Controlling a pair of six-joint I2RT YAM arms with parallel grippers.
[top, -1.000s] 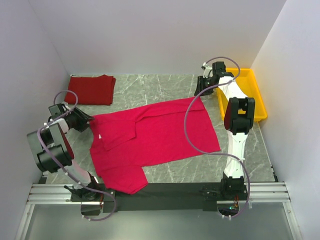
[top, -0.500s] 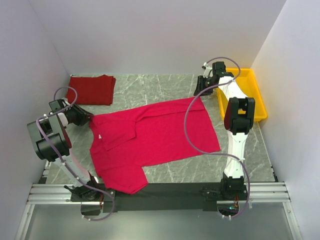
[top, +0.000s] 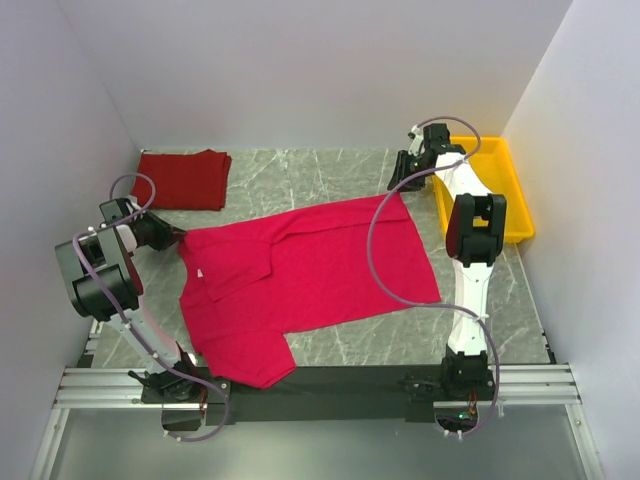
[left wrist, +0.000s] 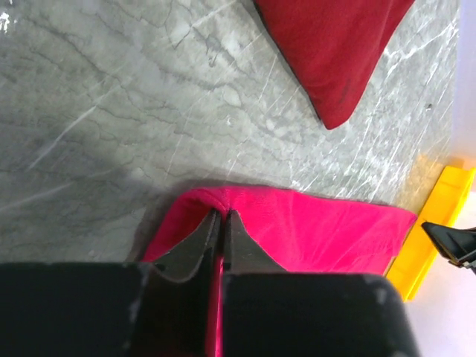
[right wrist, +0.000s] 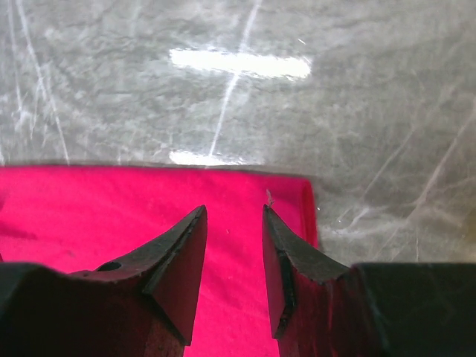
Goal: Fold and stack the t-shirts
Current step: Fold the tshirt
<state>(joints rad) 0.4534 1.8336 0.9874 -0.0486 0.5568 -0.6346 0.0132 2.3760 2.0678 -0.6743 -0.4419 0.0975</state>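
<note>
Crimson shirt (top: 300, 280) lies spread flat on the tabletop (top: 300, 170). Left hand (left wrist: 221, 216) pinches its left corner, the cloth humped at the tips. Right hand (right wrist: 234, 212) is spread over the far right corner. This is judged to be preparation for a fold. Dark red shirt (top: 183, 180) lies folded at the far left. Yellow tray (top: 505, 185) shows nothing inside.

In the left wrist view the darker red shirt (left wrist: 335, 52) runs off the top edge, and the right edge cuts the yellow tray (left wrist: 439, 201). The crimson shirt (left wrist: 312, 230) disappears behind the left gripper (left wrist: 221, 223) at the bottom, and its fold seems pinched between the tips. From above, the white neck label (top: 200, 272) is too small to read.
</note>
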